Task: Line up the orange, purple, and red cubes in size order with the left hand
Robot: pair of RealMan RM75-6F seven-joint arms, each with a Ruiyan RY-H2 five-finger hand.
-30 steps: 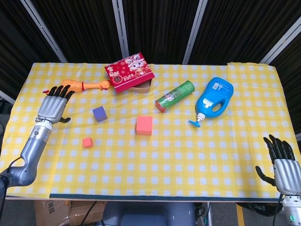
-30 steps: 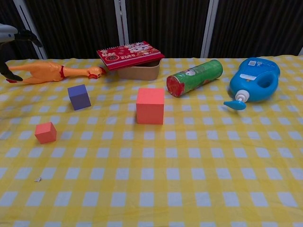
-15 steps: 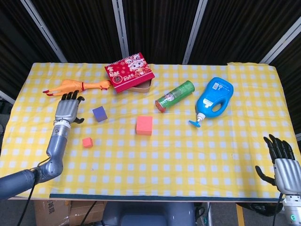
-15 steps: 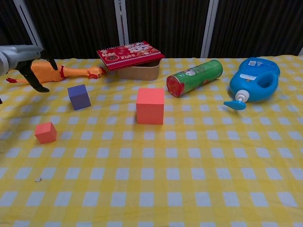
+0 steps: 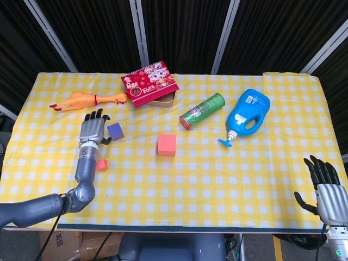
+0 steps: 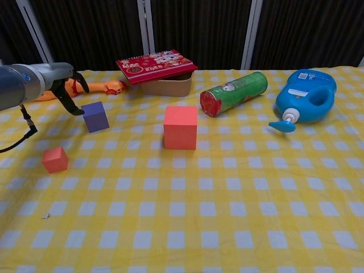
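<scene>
1. Table (image 5: 217,179) under yellow checked cloth, seen from above and from chest height.
2. Left hand (image 5: 92,128) at roughly 9 o'clock of centre, empty, fingers (image 5: 97,115) spread and pointing toward 12 o'clock.
3. Purple cube (image 5: 115,131) just beside that hand, at its 3 o'clock; in the chest view, thumb tip close to the cube's left face, contact not clear.
4. Red cube (image 5: 101,164), the smallest, at about 5 o'clock of the hand, beside the forearm.
5. Orange cube (image 5: 167,144), the largest, farther out at 3 to 4 o'clock of the hand, well apart from the other two.
6. No long axis on any cube; purple one turned slightly against the check pattern.
7. Right hand (image 5: 325,187) at the table's near right corner, fingers loosely apart, holding nothing, far from all three cubes.
8. Left hand by far the nearer; likely next: a short shift toward 3 o'clock to close on purple.
9. Cubes not yet in a row.
10. Rubber chicken (image 5: 87,99), red-lidded box (image 5: 151,84), green can (image 5: 202,111) and blue bottle (image 5: 248,115) along the far side.
</scene>
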